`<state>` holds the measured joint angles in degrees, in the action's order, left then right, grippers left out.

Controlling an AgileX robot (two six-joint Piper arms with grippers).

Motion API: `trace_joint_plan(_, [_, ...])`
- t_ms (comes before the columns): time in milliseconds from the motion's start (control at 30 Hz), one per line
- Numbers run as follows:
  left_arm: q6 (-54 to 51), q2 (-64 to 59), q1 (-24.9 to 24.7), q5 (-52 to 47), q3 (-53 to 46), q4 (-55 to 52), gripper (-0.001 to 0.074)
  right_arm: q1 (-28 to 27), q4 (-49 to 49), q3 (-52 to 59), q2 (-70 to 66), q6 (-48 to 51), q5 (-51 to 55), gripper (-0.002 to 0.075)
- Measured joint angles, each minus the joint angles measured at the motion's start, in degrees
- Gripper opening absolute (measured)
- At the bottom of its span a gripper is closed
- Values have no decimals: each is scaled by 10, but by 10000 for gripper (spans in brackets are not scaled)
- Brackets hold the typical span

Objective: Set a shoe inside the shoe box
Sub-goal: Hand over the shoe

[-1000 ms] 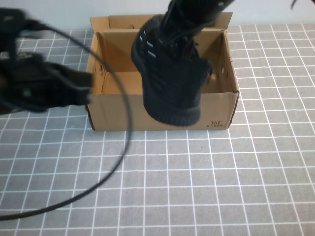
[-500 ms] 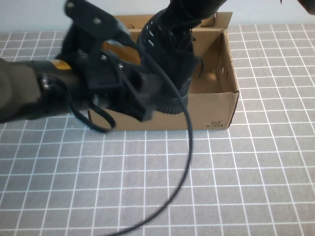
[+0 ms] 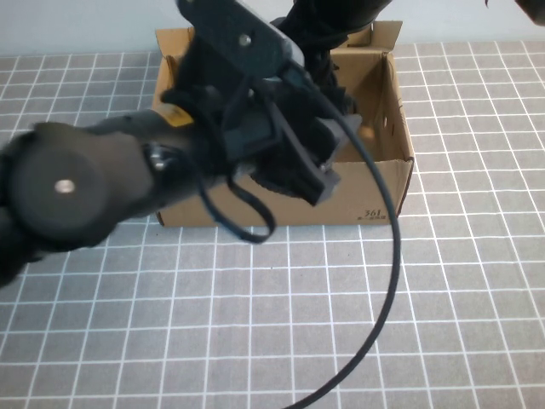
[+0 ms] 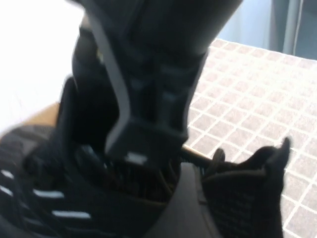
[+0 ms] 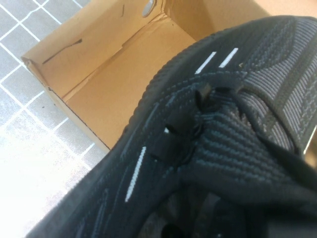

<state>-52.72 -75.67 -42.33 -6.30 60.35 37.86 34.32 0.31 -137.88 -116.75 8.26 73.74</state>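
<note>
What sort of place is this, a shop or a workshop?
Probably a robot test bench: a grey gridded table, a plain cardboard shoe box, and two robot arms, left claw and right claw, at a black shoe.

shoe (image 5: 208,148): black knit, white dashes, over box | shoe box (image 3: 375,183): brown cardboard, open

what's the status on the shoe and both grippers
Right gripper at the box, its tip hidden behind the shoe. Left gripper over the box's front wall. Shoe hangs over the open box. Left arm blocks the high view.
</note>
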Motion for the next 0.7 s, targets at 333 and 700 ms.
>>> trace_joint_plan(333, [11, -60, -4, 47, 0, 22, 520, 0, 7, 0, 0, 0, 0, 0])
trace_joint_plan(700, [11, -60, -4, 74, 0, 24, 518, -1, 10, 0, 0, 0, 0, 0])
